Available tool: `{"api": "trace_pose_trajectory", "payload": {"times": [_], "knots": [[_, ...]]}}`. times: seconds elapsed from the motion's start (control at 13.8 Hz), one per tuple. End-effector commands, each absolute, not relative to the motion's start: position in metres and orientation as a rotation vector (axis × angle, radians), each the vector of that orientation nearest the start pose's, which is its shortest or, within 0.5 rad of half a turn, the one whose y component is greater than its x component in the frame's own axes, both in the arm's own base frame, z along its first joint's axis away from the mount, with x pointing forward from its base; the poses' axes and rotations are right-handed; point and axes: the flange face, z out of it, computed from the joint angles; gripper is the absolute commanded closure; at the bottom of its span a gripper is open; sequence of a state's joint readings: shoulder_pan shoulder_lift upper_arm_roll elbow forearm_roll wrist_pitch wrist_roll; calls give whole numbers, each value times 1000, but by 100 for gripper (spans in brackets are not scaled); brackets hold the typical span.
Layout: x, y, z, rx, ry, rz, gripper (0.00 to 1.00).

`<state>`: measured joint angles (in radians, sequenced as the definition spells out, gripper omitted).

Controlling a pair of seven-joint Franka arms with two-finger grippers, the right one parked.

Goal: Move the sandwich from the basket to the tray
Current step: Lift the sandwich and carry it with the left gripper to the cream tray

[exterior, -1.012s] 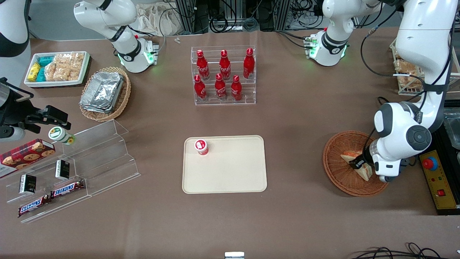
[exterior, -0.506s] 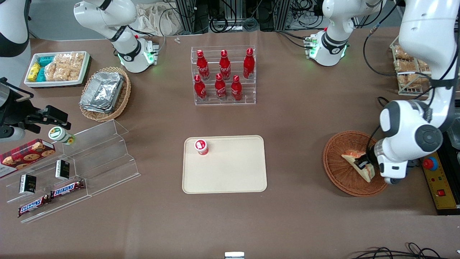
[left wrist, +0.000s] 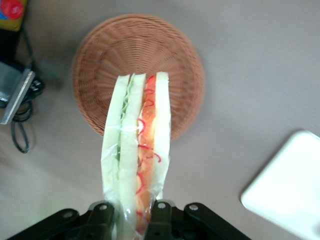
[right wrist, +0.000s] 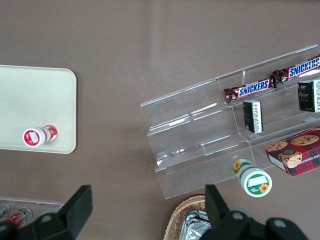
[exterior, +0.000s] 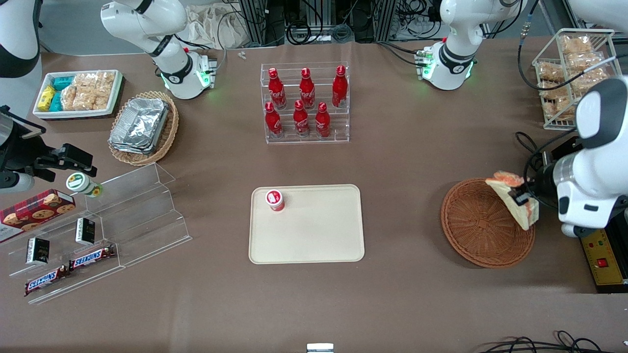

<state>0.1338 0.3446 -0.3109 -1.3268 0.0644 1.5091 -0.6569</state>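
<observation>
My left gripper (exterior: 524,199) is shut on the wrapped wedge sandwich (exterior: 515,197) and holds it in the air above the rim of the round reddish-brown basket (exterior: 478,225), at the working arm's end of the table. In the left wrist view the sandwich (left wrist: 137,150) stands between the fingers (left wrist: 102,220), with the empty basket (left wrist: 170,55) below it. The cream tray (exterior: 314,235) lies mid-table with a small red can (exterior: 275,200) standing in one corner; a corner of the tray (left wrist: 290,185) also shows in the left wrist view.
A clear rack of red bottles (exterior: 306,103) stands farther from the front camera than the tray. A wire basket of bagged snacks (exterior: 564,73) and a control box with red buttons (exterior: 601,255) sit near the working arm. A clear stepped display (exterior: 108,230) and a foil-container basket (exterior: 142,127) lie toward the parked arm's end.
The gripper has lifted the sandwich out of the basket and now holds it above the basket's rim. The basket is left empty.
</observation>
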Motion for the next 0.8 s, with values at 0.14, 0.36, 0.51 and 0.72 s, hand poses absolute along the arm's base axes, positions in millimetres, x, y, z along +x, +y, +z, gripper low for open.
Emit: {"api": "trace_pose_trajectory", "payload": {"times": [0.14, 0.36, 0.51, 0.72], "knots": [[623, -204, 539, -3183, -382, 237, 100], [619, -293, 494, -3267, -205, 175, 100], [611, -340, 447, -3275, -133, 202, 100], [602, -386, 372, -3260, -40, 220, 100]]}}
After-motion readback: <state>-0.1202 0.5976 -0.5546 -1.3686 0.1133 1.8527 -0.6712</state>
